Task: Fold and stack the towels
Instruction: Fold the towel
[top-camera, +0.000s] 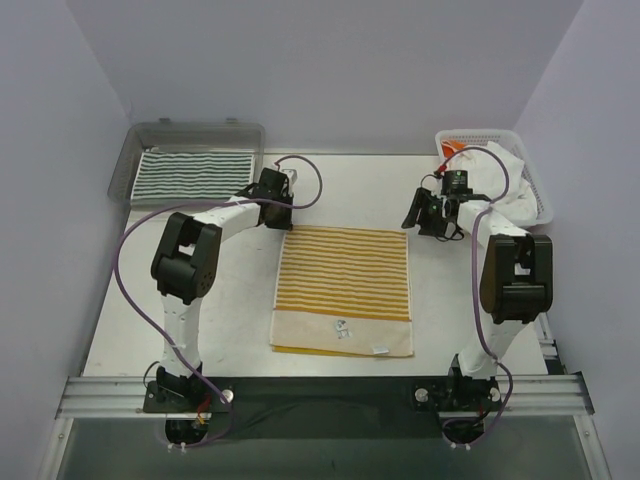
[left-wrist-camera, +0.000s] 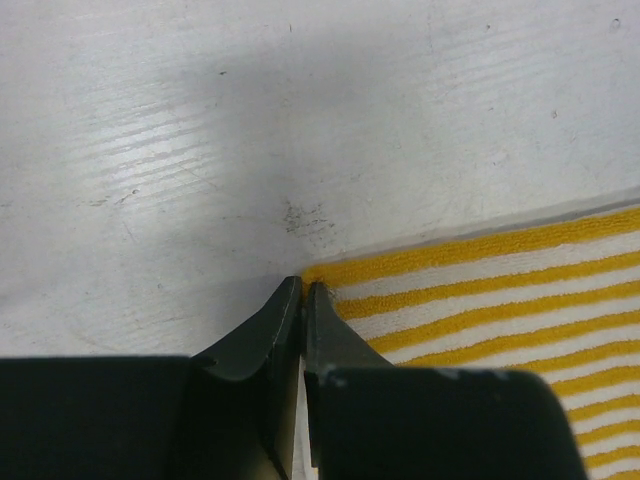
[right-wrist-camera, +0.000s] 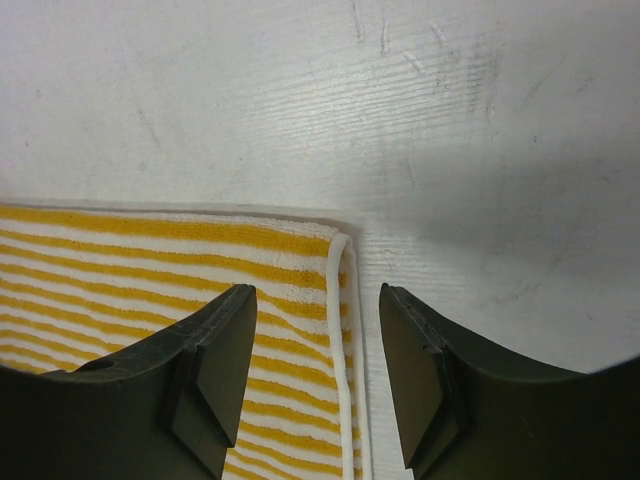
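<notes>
Top external: table (top-camera: 240, 330) with yellow-striped towel (top-camera: 345, 285) flat at centre. Green-striped towel (top-camera: 195, 172) lies in tray (top-camera: 190, 128) at 10 o'clock, white towels (top-camera: 510, 205) in basket (top-camera: 480, 136) at 2. Left gripper (left-wrist-camera: 303, 290) jaws together at the yellow-striped towel's 11 o'clock corner. Right gripper (right-wrist-camera: 315, 292) jaws apart, straddling its 1 o'clock corner.
</notes>
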